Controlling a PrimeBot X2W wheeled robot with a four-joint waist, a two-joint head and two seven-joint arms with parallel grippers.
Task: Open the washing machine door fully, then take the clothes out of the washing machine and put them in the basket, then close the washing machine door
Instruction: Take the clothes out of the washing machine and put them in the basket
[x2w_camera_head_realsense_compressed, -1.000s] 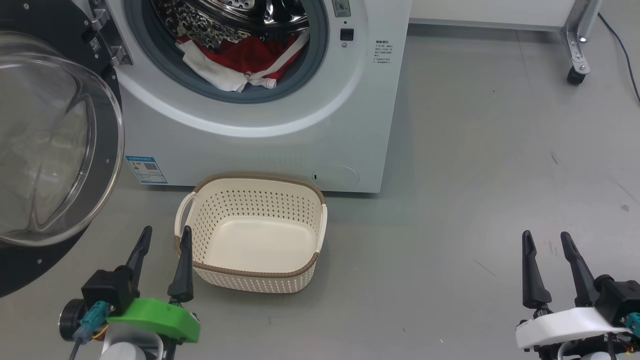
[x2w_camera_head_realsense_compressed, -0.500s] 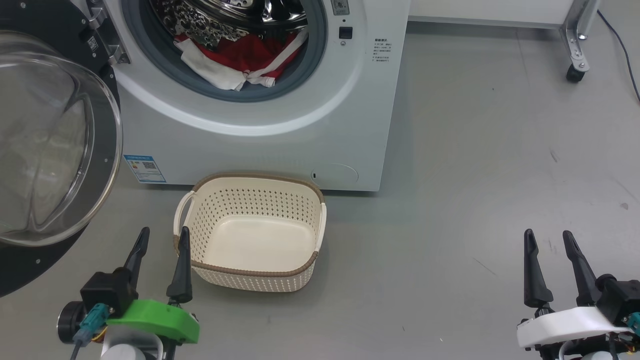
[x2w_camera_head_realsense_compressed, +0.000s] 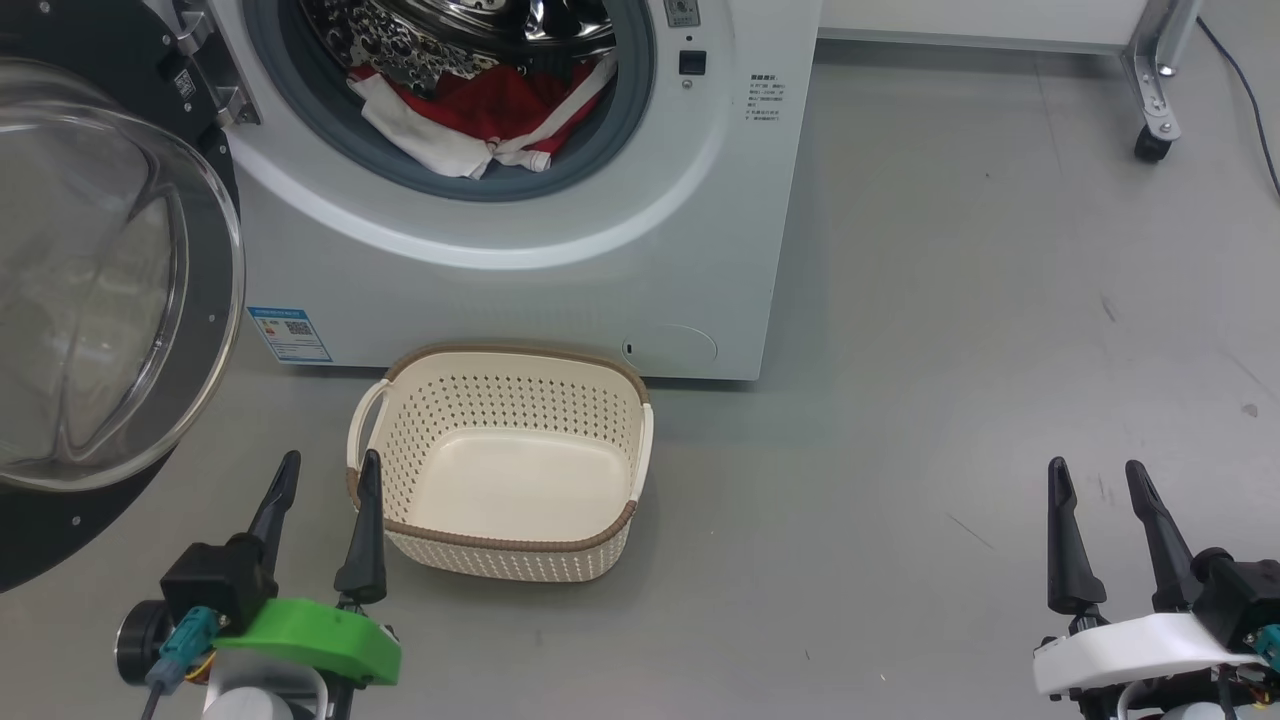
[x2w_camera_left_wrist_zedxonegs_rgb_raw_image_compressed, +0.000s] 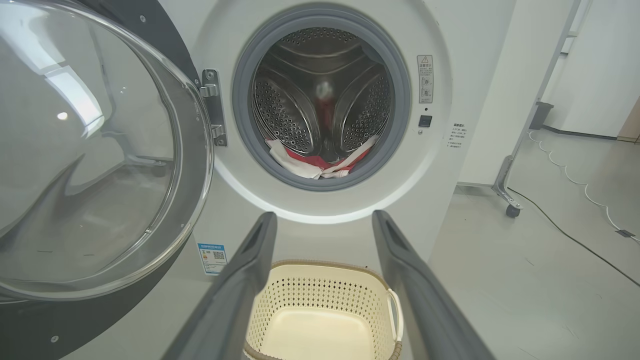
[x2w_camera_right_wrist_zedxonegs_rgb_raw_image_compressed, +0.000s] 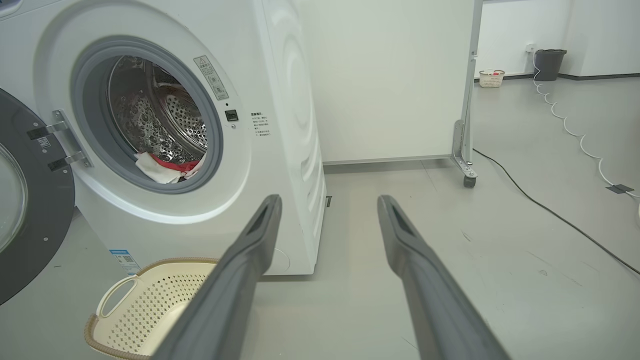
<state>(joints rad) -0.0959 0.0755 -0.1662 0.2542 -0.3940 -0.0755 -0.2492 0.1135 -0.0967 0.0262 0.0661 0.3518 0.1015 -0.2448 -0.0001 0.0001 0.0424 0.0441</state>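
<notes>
The white washing machine (x2w_camera_head_realsense_compressed: 560, 280) stands ahead with its round mouth uncovered. Its door (x2w_camera_head_realsense_compressed: 100, 290), black-rimmed with a clear glass bowl, is swung out to the left. Red clothes (x2w_camera_head_realsense_compressed: 490, 115) with white trim lie at the front of the steel drum, also seen as clothes (x2w_camera_left_wrist_zedxonegs_rgb_raw_image_compressed: 312, 165) and clothes (x2w_camera_right_wrist_zedxonegs_rgb_raw_image_compressed: 167, 167). The cream basket (x2w_camera_head_realsense_compressed: 505, 545) sits on the floor before the machine, with nothing in it. My left gripper (x2w_camera_head_realsense_compressed: 325, 470) is open just left of the basket. My right gripper (x2w_camera_head_realsense_compressed: 1095, 475) is open far to the right, over bare floor.
A metal frame leg on a castor (x2w_camera_head_realsense_compressed: 1150, 150) stands at the back right, with a dark cable (x2w_camera_right_wrist_zedxonegs_rgb_raw_image_compressed: 550, 212) trailing across the grey floor. A white wall panel runs behind. A bin and another small basket (x2w_camera_right_wrist_zedxonegs_rgb_raw_image_compressed: 491, 78) sit far off.
The head view has shifted very slightly. Both grippers, the door, the basket and the clothes stay where they were.
</notes>
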